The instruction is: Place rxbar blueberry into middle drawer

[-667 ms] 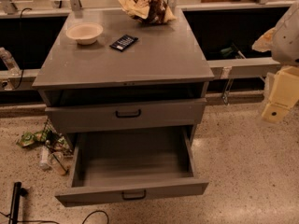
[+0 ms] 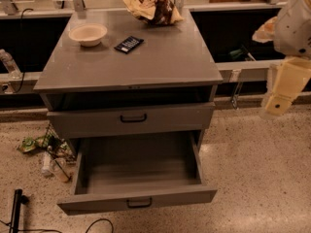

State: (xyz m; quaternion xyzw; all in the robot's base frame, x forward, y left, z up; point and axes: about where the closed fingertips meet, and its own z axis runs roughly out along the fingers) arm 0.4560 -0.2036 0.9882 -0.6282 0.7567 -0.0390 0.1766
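Note:
The rxbar blueberry (image 2: 129, 44), a small flat dark bar with white lettering, lies on the grey cabinet top (image 2: 160, 57), to the right of the bowl. The middle drawer (image 2: 138, 171) is pulled wide open low at the front, and its grey floor is bare. Its front panel carries a small black handle (image 2: 139, 203). My gripper (image 2: 274, 106) hangs at the far right, beside the cabinet and well away from the bar, higher than the cabinet top. It holds nothing that I can see.
A round beige bowl (image 2: 88, 34) and a tan-and-brown snack bag (image 2: 153, 8) sit on the cabinet top. A shut drawer front with a black handle (image 2: 133, 117) is above the open drawer. Litter (image 2: 46, 152) lies on the floor at the left, with a black pole (image 2: 17, 208) nearby.
My arm has shifted slightly left and up at the right edge. The bar, bowl, bag and drawers have not moved.

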